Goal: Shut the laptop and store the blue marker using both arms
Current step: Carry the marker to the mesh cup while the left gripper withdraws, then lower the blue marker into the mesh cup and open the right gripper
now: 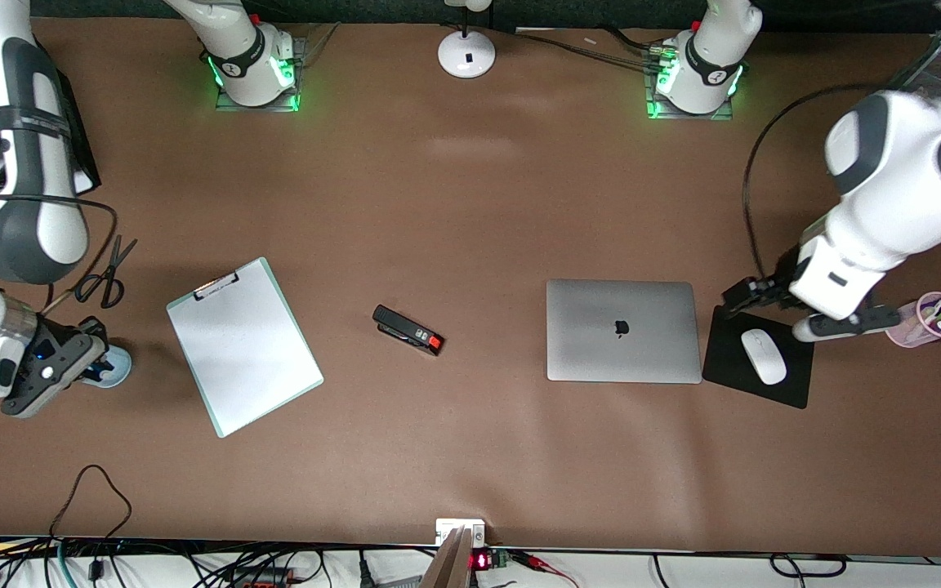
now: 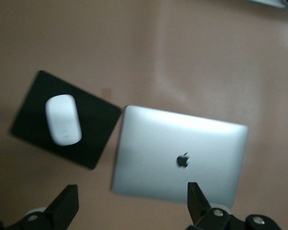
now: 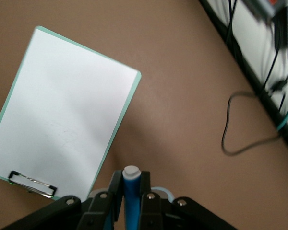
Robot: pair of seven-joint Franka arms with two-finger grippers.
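The laptop (image 1: pixel 622 329) lies shut on the table with its silver lid and apple logo up; it also shows in the left wrist view (image 2: pixel 177 153). My left gripper (image 1: pixel 752 296) hangs open and empty over the mouse pad's edge beside the laptop, with its fingers wide apart in the left wrist view (image 2: pixel 131 190). My right gripper (image 1: pixel 93 353) is at the right arm's end of the table. It is shut on the blue marker (image 3: pixel 131 191), whose white end sticks up between the fingers (image 3: pixel 116 189). A light-blue round rim (image 3: pixel 163 190) shows just under it.
A white clipboard (image 1: pixel 243 343) lies beside the right gripper, with scissors (image 1: pixel 107 273) farther back. A black stapler (image 1: pixel 408 330) sits mid-table. A white mouse (image 1: pixel 763 356) rests on a black pad (image 1: pixel 789 388). A pink pen cup (image 1: pixel 928 322) stands beside the pad. A loose cable (image 1: pixel 95 490) lies near the front edge.
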